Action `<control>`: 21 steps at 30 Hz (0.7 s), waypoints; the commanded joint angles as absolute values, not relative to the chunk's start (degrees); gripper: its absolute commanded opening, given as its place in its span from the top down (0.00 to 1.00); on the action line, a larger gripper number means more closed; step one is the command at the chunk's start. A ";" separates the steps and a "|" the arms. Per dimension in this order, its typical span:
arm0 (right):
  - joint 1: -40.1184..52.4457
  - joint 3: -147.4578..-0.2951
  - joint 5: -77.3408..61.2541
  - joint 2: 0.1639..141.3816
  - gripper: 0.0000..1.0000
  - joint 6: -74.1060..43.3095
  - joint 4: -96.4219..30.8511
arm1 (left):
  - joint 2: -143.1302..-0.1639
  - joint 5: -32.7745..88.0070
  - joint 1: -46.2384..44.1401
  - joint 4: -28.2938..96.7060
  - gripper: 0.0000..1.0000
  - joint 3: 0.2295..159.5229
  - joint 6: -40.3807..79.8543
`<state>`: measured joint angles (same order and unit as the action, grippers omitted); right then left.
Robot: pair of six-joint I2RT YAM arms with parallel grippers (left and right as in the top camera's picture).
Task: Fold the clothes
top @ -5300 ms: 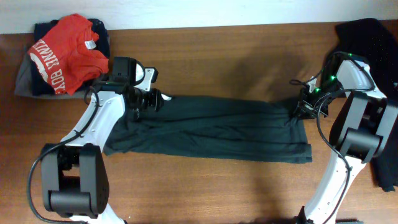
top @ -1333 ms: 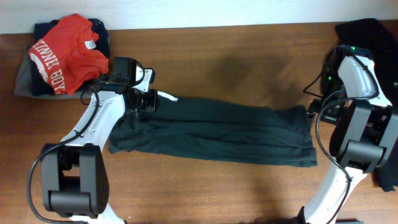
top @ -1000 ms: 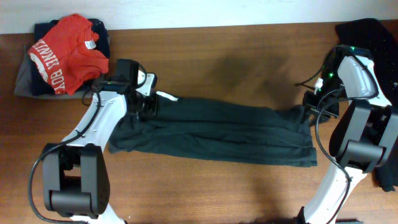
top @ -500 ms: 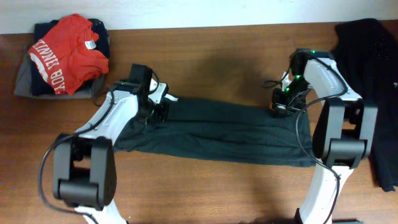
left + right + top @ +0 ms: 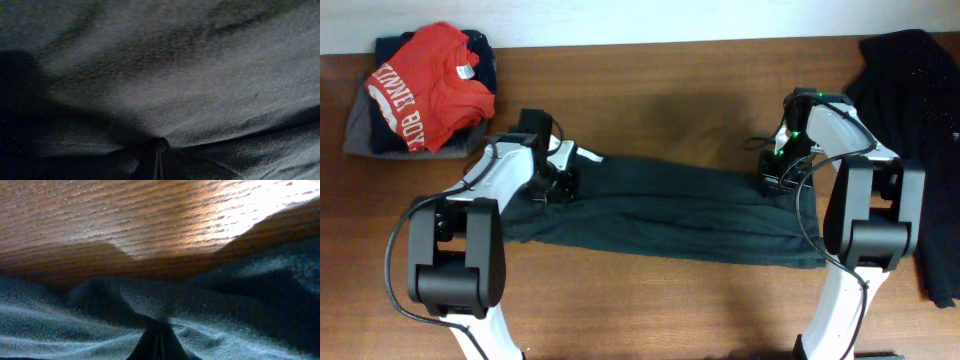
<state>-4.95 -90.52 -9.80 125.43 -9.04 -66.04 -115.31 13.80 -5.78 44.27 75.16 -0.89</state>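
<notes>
matt, seemingly cotton T-shirt [image 5: 670, 210], glossy wooden table [image 5: 670, 100]

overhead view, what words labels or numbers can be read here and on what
White arched lettering on the red tee: sideways and creased, the word BOY can be read.
Neck tag on that tee: too small to read.
Black T-shirt: no lettering shows in any view.

Crumpled red cotton tee [image 5: 430, 85] on the pile at top left: arched white block lettering [image 5: 395, 105], turned and creased, letters partial, the word BOY readable. Small white neck tag [image 5: 466, 71] on the same tee: print too small.
</notes>
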 commanded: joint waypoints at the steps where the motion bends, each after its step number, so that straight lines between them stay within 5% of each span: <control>1: -5.34 -86.85 -8.34 125.97 0.96 -9.52 -63.68 | -118.28 9.56 -2.70 43.99 0.98 75.00 -1.56; 21: -6.17 -85.82 -3.77 125.99 0.96 -9.30 -35.27 | -118.28 9.61 -0.73 38.74 0.92 75.00 13.30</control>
